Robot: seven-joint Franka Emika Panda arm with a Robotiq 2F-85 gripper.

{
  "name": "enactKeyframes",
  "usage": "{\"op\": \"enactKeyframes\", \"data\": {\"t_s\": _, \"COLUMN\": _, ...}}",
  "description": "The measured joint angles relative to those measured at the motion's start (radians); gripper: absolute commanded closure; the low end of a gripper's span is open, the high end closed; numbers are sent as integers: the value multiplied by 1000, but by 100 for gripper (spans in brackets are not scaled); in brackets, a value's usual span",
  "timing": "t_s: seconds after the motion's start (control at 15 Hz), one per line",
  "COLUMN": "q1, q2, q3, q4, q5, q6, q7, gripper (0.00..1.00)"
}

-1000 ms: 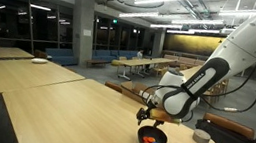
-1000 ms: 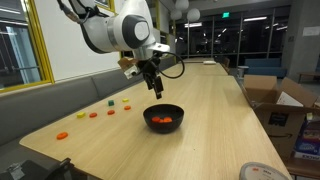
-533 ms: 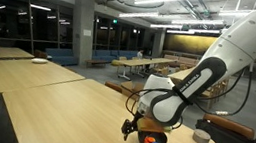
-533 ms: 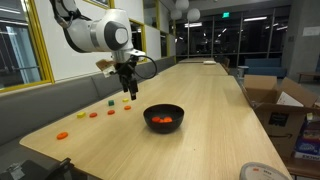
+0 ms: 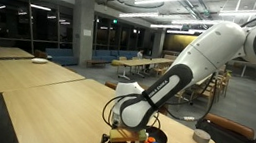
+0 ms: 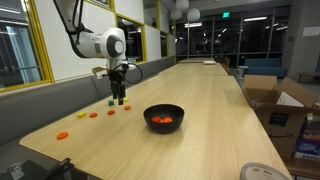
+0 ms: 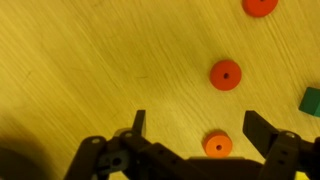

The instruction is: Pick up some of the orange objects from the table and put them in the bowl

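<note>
Several tiny orange objects (image 6: 94,113) lie in a row near the edge of the light-wood table (image 6: 200,95). The wrist view shows an orange disc (image 7: 217,145) low between the fingers, a redder disc (image 7: 225,74) beyond it and another (image 7: 260,6) at the top edge. My gripper (image 7: 198,128) hangs open just above the row, holding nothing; it appears in both exterior views (image 6: 117,96) (image 5: 118,141). The black bowl (image 6: 164,116) (image 5: 152,139), with orange pieces inside, stands apart from the gripper, toward the table's middle.
A green piece (image 7: 311,100) (image 6: 108,102) and a small yellow piece (image 6: 126,105) lie by the row. A grey cylindrical thing (image 5: 200,137) stands near the table's corner. Cardboard boxes (image 6: 275,100) and a bench (image 6: 40,110) flank the table.
The arm has swung away from above the bowl to the row of small pieces and come down close to the table. The jaws stayed open and empty.
</note>
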Motion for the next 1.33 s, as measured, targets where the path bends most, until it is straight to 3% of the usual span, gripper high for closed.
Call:
{"op": "enactKeyframes", "data": {"t_s": 0.53, "q1": 14, "q2": 180, "q3": 16, "q4": 190, "q5": 98, "q6": -76, "q7": 10, "gripper": 0}}
{"op": "enactKeyframes", "data": {"t_s": 1.33, "q1": 37, "q2": 215, "q3": 21, "q4": 211, "q5": 153, "q6": -72, "q7": 15, "gripper": 0}}
